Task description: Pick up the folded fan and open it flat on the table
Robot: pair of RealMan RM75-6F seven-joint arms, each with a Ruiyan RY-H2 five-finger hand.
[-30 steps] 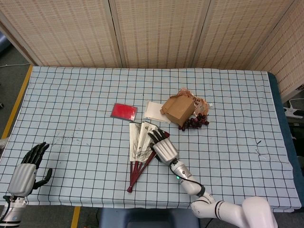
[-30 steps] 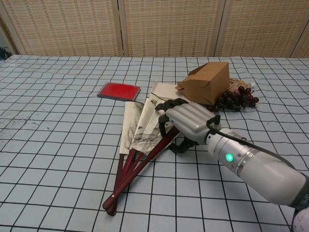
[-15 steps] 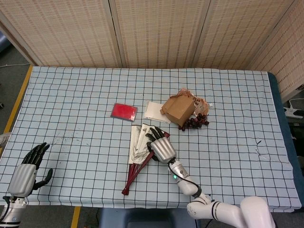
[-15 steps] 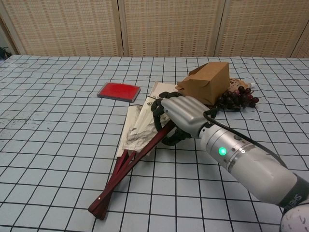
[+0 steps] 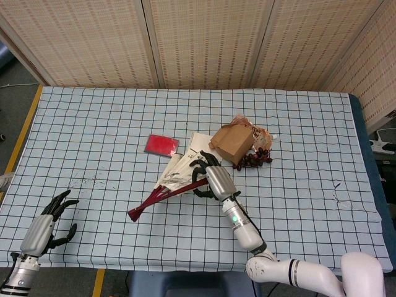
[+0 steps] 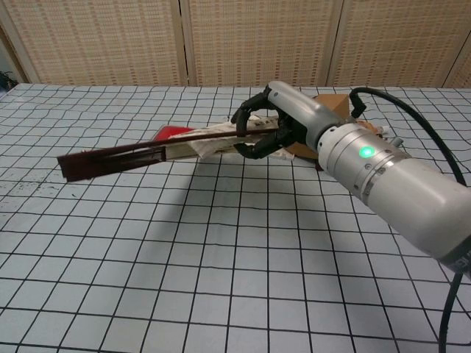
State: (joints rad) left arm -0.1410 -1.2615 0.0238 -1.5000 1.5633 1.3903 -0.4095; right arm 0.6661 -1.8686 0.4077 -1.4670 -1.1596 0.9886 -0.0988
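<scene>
The fan (image 5: 162,189) (image 6: 140,151) has dark red ribs and cream printed paper, and it is partly folded. My right hand (image 5: 209,178) (image 6: 276,121) grips it at the paper end and holds it up above the checked tablecloth (image 5: 111,124), with the rib handle pointing left. In the chest view the fan hangs nearly level over its shadow. My left hand (image 5: 48,219) hovers above the near left corner of the table with its fingers spread and nothing in it; the chest view does not show it.
A red flat pad (image 5: 161,145) (image 6: 168,132) lies just behind the fan. A brown cardboard box (image 5: 233,142) (image 6: 331,103) stands behind my right hand, with dark grapes (image 5: 252,159) beside it and a white sheet (image 5: 197,143) to its left.
My right hand has lifted the fan off the table and swung its handle out to the left; the fan is still partly spread. The left hand shifted slightly.
</scene>
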